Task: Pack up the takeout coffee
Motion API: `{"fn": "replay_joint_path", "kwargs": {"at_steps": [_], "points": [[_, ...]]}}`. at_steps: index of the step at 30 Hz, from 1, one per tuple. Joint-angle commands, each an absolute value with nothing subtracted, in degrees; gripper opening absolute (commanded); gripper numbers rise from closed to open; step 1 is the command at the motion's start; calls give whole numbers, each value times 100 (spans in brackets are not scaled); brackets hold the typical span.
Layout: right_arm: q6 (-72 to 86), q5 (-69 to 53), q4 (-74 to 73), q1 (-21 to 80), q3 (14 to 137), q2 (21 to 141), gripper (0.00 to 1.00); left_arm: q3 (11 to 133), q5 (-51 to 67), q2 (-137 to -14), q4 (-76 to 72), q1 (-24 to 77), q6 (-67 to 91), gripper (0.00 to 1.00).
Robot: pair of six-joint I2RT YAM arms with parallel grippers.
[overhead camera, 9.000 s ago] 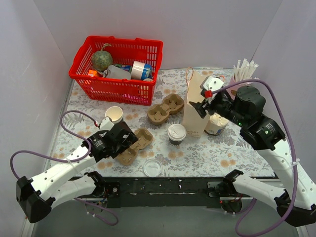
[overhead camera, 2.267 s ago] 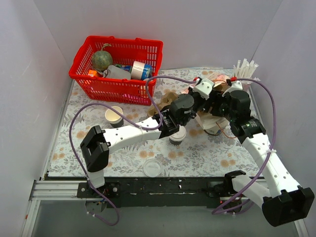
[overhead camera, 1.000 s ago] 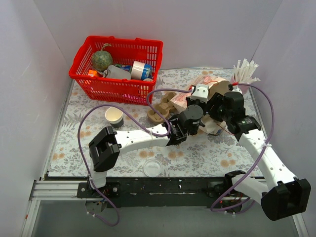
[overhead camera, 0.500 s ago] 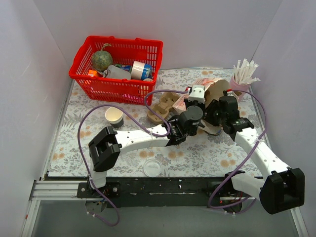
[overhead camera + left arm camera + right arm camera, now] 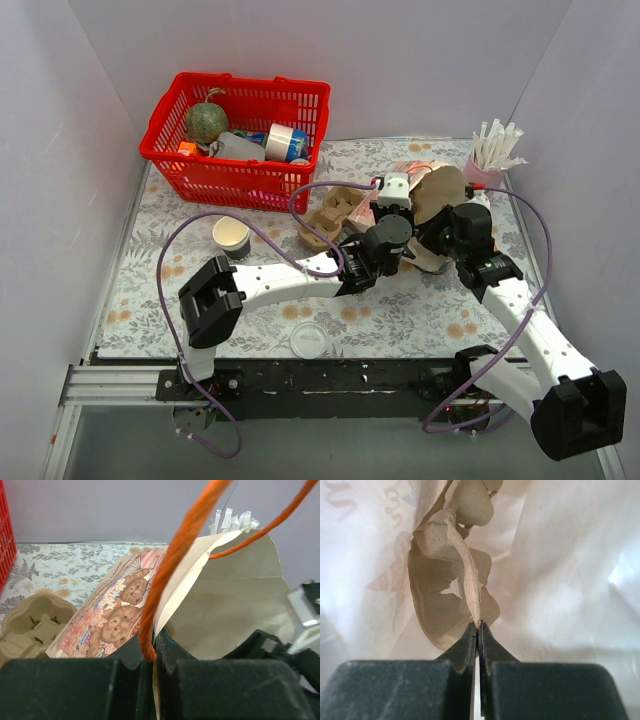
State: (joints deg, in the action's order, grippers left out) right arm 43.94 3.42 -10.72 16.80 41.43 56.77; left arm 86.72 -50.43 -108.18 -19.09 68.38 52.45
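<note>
My left claw point(image 5: 154, 656) is clenched on the orange cord handle point(image 5: 172, 565) and the rim of the paper bag point(image 5: 235, 605), which lies tilted beside a cup tray point(image 5: 30, 625). My right claw point(image 5: 479, 630) pinches torn brown cardboard point(image 5: 445, 595) inside the bag. A coffee cup is in plain view, and it sits on the left of the table.

Takeout coffee in view; paper bag point(image 5: 441, 190) part-covered

The right gripper point(image 5: 479, 625) has snapped shut on brown cardboard point(image 5: 445, 580) inside the tipped paper bag point(image 5: 445, 190).
</note>
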Motion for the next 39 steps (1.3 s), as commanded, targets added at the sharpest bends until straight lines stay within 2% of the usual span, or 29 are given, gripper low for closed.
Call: {"fn": "replay_joint_path", "kwargs": {"at_steps": [1, 7, 14, 21, 23, 29, 34, 39], "points": [[4482, 808, -528, 1661, 4070, 5239, 1, 8578, -5370, -10389, -1582, 6847, 5642, 0], [4684, 1099, 69, 1652, 3639, 4659, 1, 8675, -5555, -10389, -1126, 6803, 6081, 0], [5019, 301, 992, 1582, 3129, 4824, 1, 8675, -5177, -10222, -747, 6715, 6583, 0], [3184, 114, 458, 1521, 3612, 5142, 1, 8631, -5027, -10134, -677, 6706, 6513, 0], [3015, 525, 64, 1477, 3639, 4975, 1, 8631, -5062, -10125, -624, 6671, 6521, 0], [2340, 808, 79, 1415, 3665, 4290, 1, 8587, -5071, -10099, -440, 6618, 6653, 0], [2451, 835, 27, 1406, 3647, 4192, 1, 8560, -4992, -10055, -431, 6601, 6689, 0], [3487, 861, -720, 1380, 3858, 4377, 1, 8543, -5018, -10063, -440, 6601, 6715, 0]]}}
